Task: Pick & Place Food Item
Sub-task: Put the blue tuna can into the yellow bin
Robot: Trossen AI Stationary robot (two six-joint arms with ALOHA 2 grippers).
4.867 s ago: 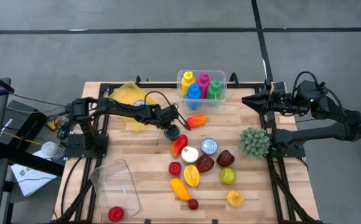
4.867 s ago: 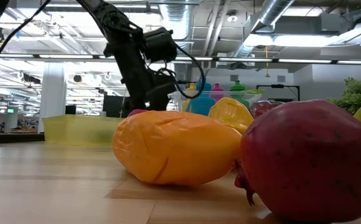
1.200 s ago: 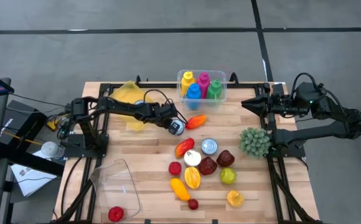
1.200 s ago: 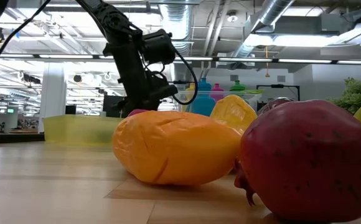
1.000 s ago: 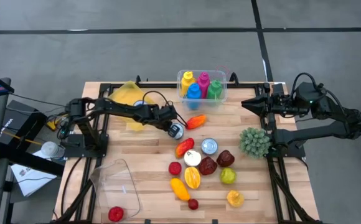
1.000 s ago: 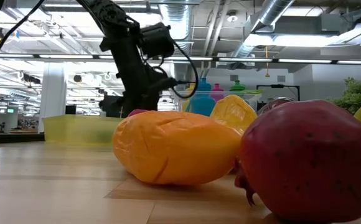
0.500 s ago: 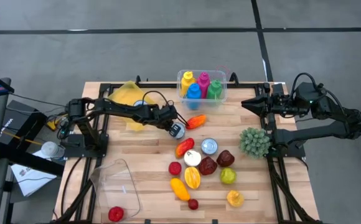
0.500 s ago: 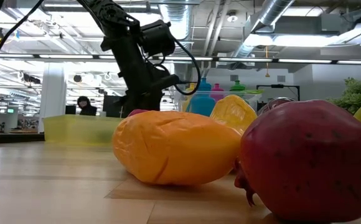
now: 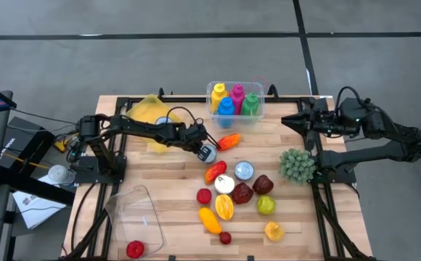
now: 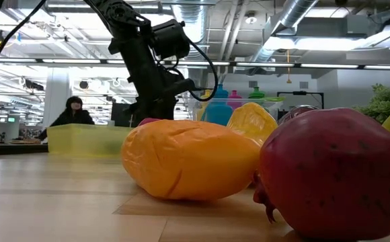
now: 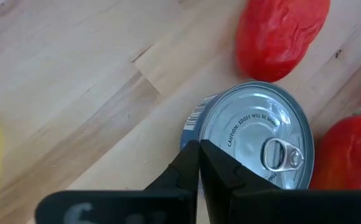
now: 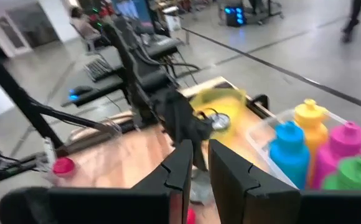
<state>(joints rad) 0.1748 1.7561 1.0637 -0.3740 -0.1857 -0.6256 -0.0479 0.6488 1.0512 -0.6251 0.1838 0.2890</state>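
Observation:
A small silver can (image 9: pixel 207 152) with a pull-tab lid (image 11: pixel 255 140) stands on the wooden table (image 9: pixel 152 174), between an orange-red fruit (image 9: pixel 229 141) and a red fruit (image 9: pixel 212 171). My left gripper (image 9: pixel 202 147) is shut, slanting down, with its fingertips (image 11: pixel 199 149) at the can's near rim. My right gripper (image 9: pixel 284 119) hovers high at the table's far right. It points toward the left with a narrow gap between its fingers (image 12: pixel 199 162) and nothing in it. My left gripper's shut fingertips (image 11: pixel 192 152) stand against the can's near side (image 11: pixel 196 124), just below the lid's rim, slanting down from the table's left. The fingers cover the spot, so I cannot tell whether they touch the can.
More toy foods and a second can (image 9: pixel 244 170) lie in a cluster right of centre. A clear tub of coloured bottles (image 9: pixel 235 100) stands at the far edge, a yellow container (image 9: pixel 152 112) far left, a clear container (image 9: pixel 138 214) near left, and a green plant (image 9: pixel 296 165) at the right.
My right gripper has turned slightly at the wrist without leaving its place. A person has come into sight in the room behind the table in the low view.

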